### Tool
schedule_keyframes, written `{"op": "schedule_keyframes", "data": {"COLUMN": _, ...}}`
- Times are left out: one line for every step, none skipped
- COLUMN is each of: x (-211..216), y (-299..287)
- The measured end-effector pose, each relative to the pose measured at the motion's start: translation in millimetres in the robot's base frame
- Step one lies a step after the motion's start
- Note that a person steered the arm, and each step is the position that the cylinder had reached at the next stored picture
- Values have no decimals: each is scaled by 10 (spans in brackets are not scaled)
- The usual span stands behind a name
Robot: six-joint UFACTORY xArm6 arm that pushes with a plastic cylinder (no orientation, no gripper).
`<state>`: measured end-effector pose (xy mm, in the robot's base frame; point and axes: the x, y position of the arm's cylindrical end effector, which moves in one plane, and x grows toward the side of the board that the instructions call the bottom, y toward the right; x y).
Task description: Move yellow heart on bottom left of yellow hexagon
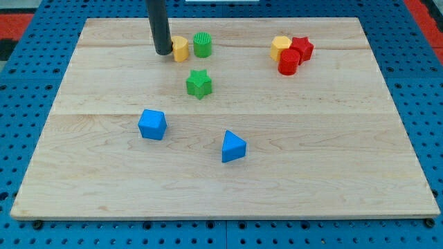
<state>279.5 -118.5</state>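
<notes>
Tip at yellow heart, far from target.
Our tip (164,52) touched the yellow heart (180,49) on its left; no fingers to report. Yellow hexagon (280,47) sat well right.

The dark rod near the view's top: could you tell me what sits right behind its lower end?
My tip touches the yellow heart on its left side. The rod covers part of that block's left edge. The green cylinder stands just right of the heart.

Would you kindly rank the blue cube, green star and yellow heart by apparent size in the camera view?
1. blue cube, largest, though it is nearer the view's bottom
2. green star
3. yellow heart, smallest, partly hidden by my tip
</notes>
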Motion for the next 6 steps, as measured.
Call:
{"op": "schedule_keyframes", "data": {"x": -60, "y": 39}}
{"op": "schedule_keyframes", "data": {"x": 186, "y": 344}}
{"op": "schedule_keyframes", "data": {"x": 233, "y": 649}}
{"op": "schedule_keyframes", "data": {"x": 215, "y": 1001}}
{"op": "schedule_keyframes", "data": {"x": 219, "y": 1509}}
{"op": "schedule_keyframes", "data": {"x": 226, "y": 1721}}
